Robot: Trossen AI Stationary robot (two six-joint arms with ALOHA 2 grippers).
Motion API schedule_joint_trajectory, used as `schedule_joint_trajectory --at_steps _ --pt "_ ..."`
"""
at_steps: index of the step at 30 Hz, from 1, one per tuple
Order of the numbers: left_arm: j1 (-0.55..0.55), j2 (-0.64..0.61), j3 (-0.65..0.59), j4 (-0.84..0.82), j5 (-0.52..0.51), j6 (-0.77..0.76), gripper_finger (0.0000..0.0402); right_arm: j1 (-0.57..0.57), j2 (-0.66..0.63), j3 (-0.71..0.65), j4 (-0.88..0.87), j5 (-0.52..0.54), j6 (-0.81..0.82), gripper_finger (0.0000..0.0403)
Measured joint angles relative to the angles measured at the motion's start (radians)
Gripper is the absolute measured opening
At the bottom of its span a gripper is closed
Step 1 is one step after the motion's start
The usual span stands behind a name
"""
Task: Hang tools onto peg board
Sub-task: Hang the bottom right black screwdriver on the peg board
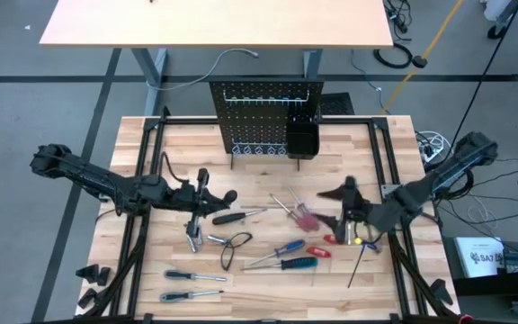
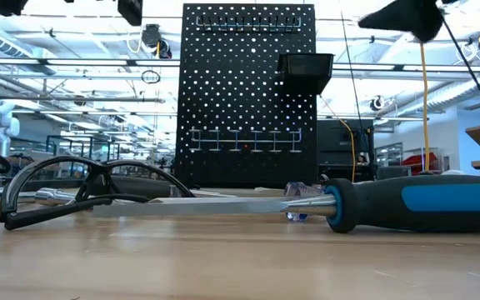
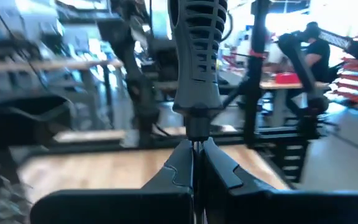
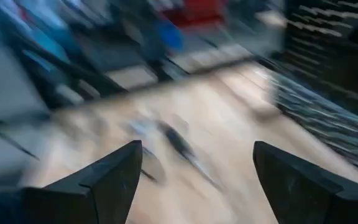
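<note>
Seen from above: a tan wooden table with a black metal frame, two dark arms reaching in from either side.

Left gripper near the middle-left of the table, fingers pressed together on the thin shaft of a black-handled screwdriver, pinched just below the handle. From the wrist camera, handle standing straight up out of the closed fingertips, ribbed and dark.

Right gripper at the middle-right, fingers spread wide, nothing between them (wrist picture heavily smeared, only bare wood and vague shapes beyond).

Peg board upright at the far edge of the table, centred, black and full of holes, a row of metal hooks along its top and another lower down, a small black bin fixed on its right side. No tool seen on the hooks.

Remaining tools scattered flat on the front half of the table: a pair of black-framed safety glasses left of centre, a blue-handled screwdriver just right of the glasses, a red-handled screwdriver beside it, two more screwdrivers near the front-left edge, a thin hex key toward the front right.

From table height: blue-and-black handle lying close to the camera, board standing behind.
</note>
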Motion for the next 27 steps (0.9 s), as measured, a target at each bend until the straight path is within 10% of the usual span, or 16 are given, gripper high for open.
schedule_joint_trajectory --at_steps 8,27 --pt "0.081 0.233 -0.035 0.383 0.148 -0.078 0.0007 -0.093 0.202 -0.292 1.023 -0.133 -0.247 0.0297" --pt "0.075 0.549 0.128 0.521 0.148 -0.095 0.0007 -0.177 0.558 0.122 1.051 -0.311 -0.506 0.0297"
